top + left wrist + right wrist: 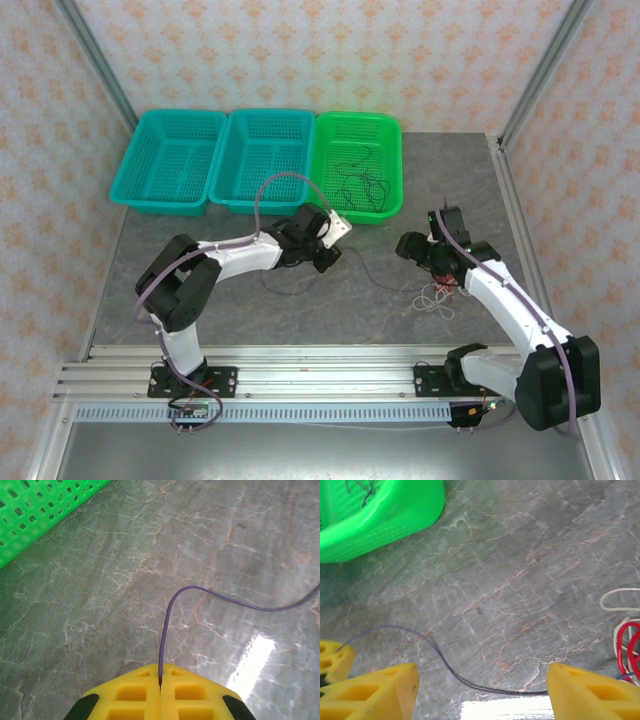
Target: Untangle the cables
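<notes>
A thin purple cable (200,591) runs across the grey table, and my left gripper (160,682) is shut on it partway along, yellow pads pressed together. The same cable (445,665) lies on the table between the wide-apart fingers of my right gripper (482,692), which is open and holds nothing. A small knot of red and white cables (626,645) lies just right of the right gripper, seen from above as a pale tangle (436,297). From above, the left gripper (326,252) sits mid-table and the right gripper (432,268) is a short way to its right.
Three baskets line the table's far edge: two teal ones (168,160) (265,158) and a green one (358,165) with black cables inside (360,185). The green basket's corner (380,525) lies ahead-left of the right gripper. Patterned walls enclose the table.
</notes>
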Robot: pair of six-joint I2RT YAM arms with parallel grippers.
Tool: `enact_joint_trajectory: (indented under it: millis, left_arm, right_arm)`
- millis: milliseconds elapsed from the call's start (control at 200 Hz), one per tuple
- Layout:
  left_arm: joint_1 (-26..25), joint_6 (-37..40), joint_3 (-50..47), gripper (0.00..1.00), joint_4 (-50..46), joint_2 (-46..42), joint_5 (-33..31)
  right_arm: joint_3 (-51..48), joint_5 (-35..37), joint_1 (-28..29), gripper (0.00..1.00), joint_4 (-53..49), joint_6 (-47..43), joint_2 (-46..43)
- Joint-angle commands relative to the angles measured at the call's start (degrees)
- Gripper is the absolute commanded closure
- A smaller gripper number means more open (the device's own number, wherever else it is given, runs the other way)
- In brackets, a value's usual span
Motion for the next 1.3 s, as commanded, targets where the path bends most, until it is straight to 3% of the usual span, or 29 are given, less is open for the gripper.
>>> enact_joint_trajectory:
  millis: [0, 100, 210, 581, 741, 816, 901, 1021, 1296]
  left_arm:
    - [0.07, -1.57, -2.32, 1.0, 4.04, -5.47, 3.39]
    - [0.07, -4.22, -4.23, 1.0, 6.38, -8.75, 2.49]
    - [0.01, -6.92, -8.43, 1.0, 11.83, -14.49, 1.78]
    - [0.24, -10.54, -15.91, 1.0, 10.69, -33.2, -19.94]
    - [2.78, -14.39, -18.22, 1.0, 10.07, -37.21, -26.53]
    - [5.03, -16.5, -19.16, 1.0, 9.05, -38.99, -27.35]
    - [6.54, -16.35, -19.79, 1.0, 8.57, -40.71, -23.52]
    - [6.54, -16.12, -19.17, 1.0, 8.63, -43.76, -16.54]
    - [6.33, -16.57, -7.1, 1.0, 5.7, -44.96, -8.4]
  right_arm:
    - [-2.31, 6.48, 3.79, 0.32, 0.86, 10.31, 0.95]
    - [-4.3, 14.36, 9.58, 0.32, 2.78, 19.54, 3.12]
    - [-7.47, 21.04, 8.98, 0.32, 2.72, 26.03, 2.99]
    - [-17.29, 25.75, -3.93, 0.35, 1.25, 31.54, 0.01]
    - [-18.35, 26.77, -8.16, 0.49, 1.97, 30.93, 2.01]
    - [-18.03, 26.77, -9.53, 0.5, 1.44, 30.78, 2.27]
    - [-17.77, 23.5, -9.73, 0.48, 3.76, 28.54, 1.15]
    - [-16.34, 13.47, -9.73, 0.38, 7.57, 24.14, -1.7]
    - [-7.76, -8.69, -9.32, 0.25, 10.67, 14.98, -10.63]
